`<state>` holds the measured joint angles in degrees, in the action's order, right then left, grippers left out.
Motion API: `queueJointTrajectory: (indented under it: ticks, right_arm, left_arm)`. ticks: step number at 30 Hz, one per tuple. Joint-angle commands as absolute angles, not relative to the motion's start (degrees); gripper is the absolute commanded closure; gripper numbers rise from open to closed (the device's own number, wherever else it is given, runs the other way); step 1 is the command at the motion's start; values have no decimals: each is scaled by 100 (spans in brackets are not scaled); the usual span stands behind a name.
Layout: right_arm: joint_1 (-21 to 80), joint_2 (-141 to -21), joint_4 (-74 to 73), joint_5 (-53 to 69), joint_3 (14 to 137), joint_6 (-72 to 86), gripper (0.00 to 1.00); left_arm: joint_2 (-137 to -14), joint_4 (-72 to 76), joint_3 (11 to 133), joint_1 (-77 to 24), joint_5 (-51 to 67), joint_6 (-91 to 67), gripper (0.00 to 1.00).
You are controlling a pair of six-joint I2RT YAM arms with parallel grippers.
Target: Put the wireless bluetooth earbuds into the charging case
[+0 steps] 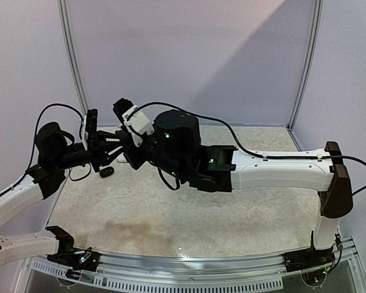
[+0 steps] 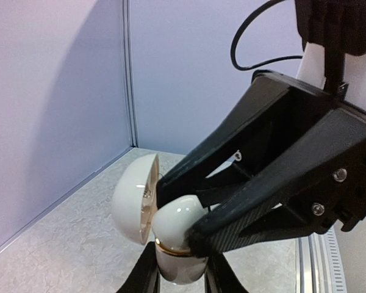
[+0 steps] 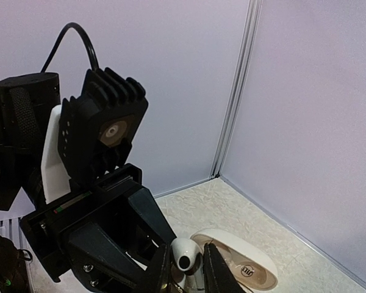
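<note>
I see L fingers (image 2: 141,276) clenched on open white charging case (image 2: 178,268), held midair; R fingers (image 3: 215,274) pinch white earbud (image 3: 184,253) at its mouth.

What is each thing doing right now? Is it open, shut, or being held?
charging case: lid flipped open, held by the left hand.
white earbud: sitting at the top of the case, between the right hand's fingers.
left hand: shut on the charging case.
right hand: a finger on either side of the earbud; I cannot tell if it is gripping.
</note>
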<state>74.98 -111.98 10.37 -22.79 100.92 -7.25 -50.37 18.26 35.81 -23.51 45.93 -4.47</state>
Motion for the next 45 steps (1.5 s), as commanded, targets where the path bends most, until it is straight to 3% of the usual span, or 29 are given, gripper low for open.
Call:
queueJointTrajectory:
  ticks: [1, 23, 45]
  right_arm:
    - [7462, -11367, 376, -2633, 9930, -609, 82]
    - [7451, -11110, 365, -2848, 9738, -369, 77]
    - [7381, -11006, 256, -2909, 9698, -243, 78]
  left_arm:
    - [-4830, 2312, 3645, -2384, 4794, -396, 100]
    - [-4818, 2241, 3643, -2393, 4856, -388, 100]
    - [-4851, 2135, 3681, -2394, 5014, -444, 100]
